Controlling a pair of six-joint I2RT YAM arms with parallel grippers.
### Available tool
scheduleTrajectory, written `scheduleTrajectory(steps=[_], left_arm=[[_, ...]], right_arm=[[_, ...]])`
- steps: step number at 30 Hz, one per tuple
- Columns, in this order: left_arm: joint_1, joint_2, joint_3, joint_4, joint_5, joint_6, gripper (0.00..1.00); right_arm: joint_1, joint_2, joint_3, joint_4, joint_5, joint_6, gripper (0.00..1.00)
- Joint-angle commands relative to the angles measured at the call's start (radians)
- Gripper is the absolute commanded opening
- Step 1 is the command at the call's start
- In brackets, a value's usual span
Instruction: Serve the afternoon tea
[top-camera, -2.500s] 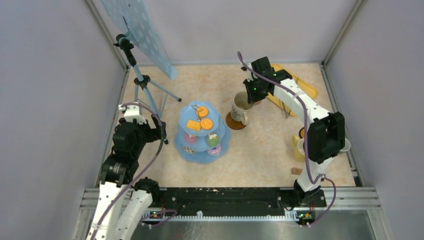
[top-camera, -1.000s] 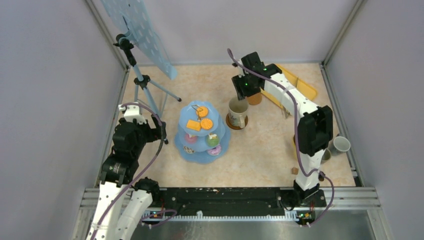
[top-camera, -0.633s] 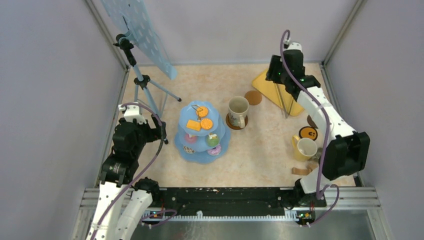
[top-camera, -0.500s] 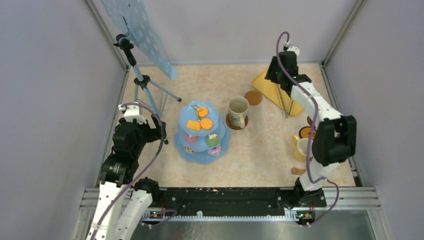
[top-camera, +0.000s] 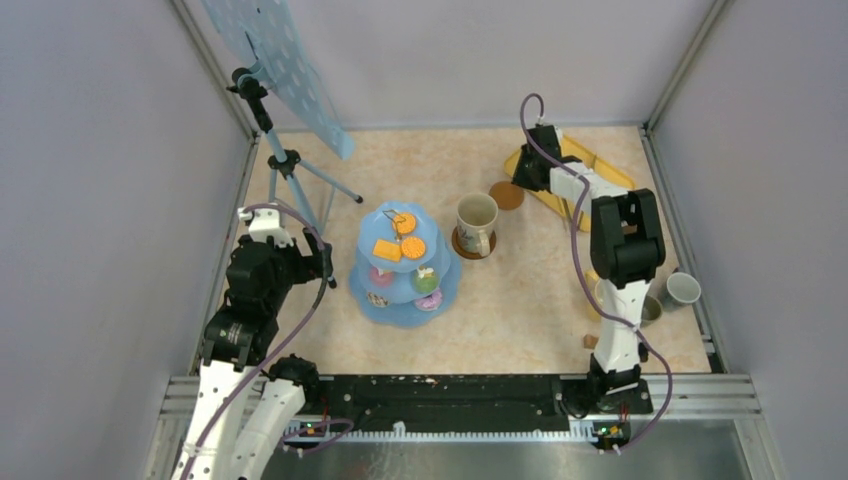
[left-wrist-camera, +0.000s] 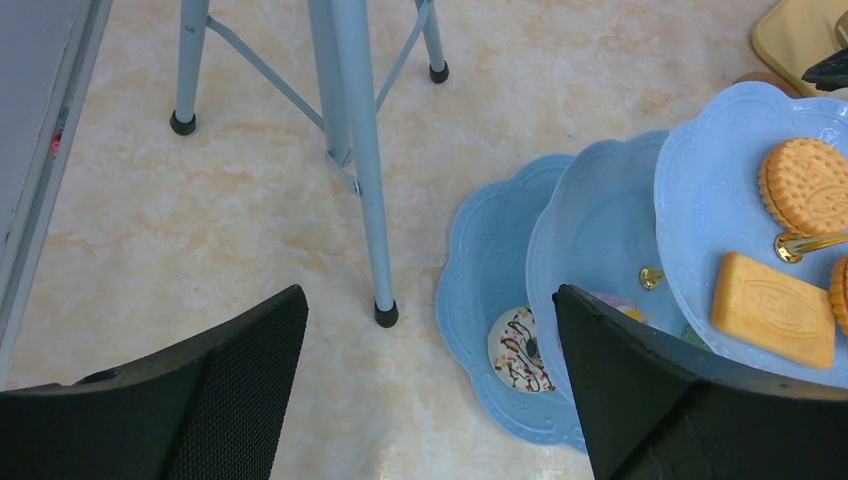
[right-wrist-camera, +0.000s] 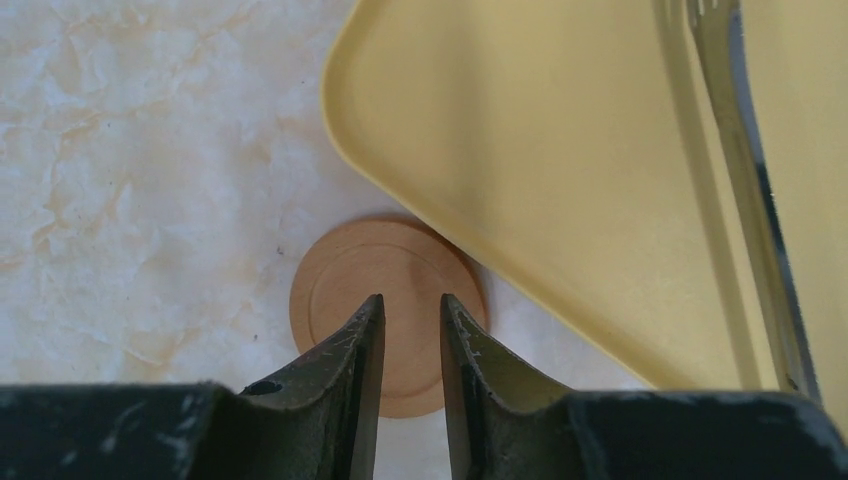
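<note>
Coaster (right-wrist-camera: 385, 315) lies by the table's far edge, hard against a corner of the yellow tray (right-wrist-camera: 560, 180); my right gripper (right-wrist-camera: 410, 305) hangs over it, fingers a slit apart on nothing, maybe touching, so I'd spread wider and pinch its free rim.

Right side: coaster (right-wrist-camera: 340, 290) lies flat, with the tray (right-wrist-camera: 560, 150) rim against one edge, so there is no entry there. Bare worktop (right-wrist-camera: 150, 150) lies round its other sides. Mug (top-camera: 477, 220) stands near, between coaster and stand (top-camera: 405, 265).
Left side: a tripod (left-wrist-camera: 360, 170) foot sits just beside the stand's bottom tier, ahead of the left gripper (left-wrist-camera: 430, 300).
Open worktop lies between the stand and the right arm's base.
</note>
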Motion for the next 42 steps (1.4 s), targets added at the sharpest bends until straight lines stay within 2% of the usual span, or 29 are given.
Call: scheduleTrajectory(steps=[1, 6, 12, 21, 25, 35, 42], left_arm=[[0.005, 0.006, 0.016, 0.031, -0.009, -0.002, 0.99], [0.005, 0.006, 0.016, 0.031, -0.009, -0.002, 0.99], [0.005, 0.004, 0.015, 0.033, -0.009, -0.002, 0.99], [0.004, -0.001, 0.016, 0.033, -0.005, -0.001, 0.99], [0.003, -0.002, 0.013, 0.034, -0.003, 0.0, 0.99], [0.002, -0.009, 0.013, 0.036, 0.0, 0.001, 0.99], [-0.001, -0.015, 0.013, 0.034, -0.001, 0.0, 0.99]], right_arm=[[0.009, 0.038, 0.055, 0.038, -0.061, 0.021, 0.26], [0.019, 0.048, 0.032, 0.019, -0.08, 0.009, 0.27], [0.022, 0.002, -0.076, -0.009, -0.107, -0.009, 0.27], [0.022, -0.135, -0.319, 0.004, -0.107, -0.041, 0.27], [0.024, -0.182, -0.387, 0.008, -0.171, -0.04, 0.27], [0.039, -0.353, -0.577, 0.002, -0.186, -0.016, 0.27], [0.067, -0.405, -0.64, 0.005, -0.178, -0.003, 0.27]])
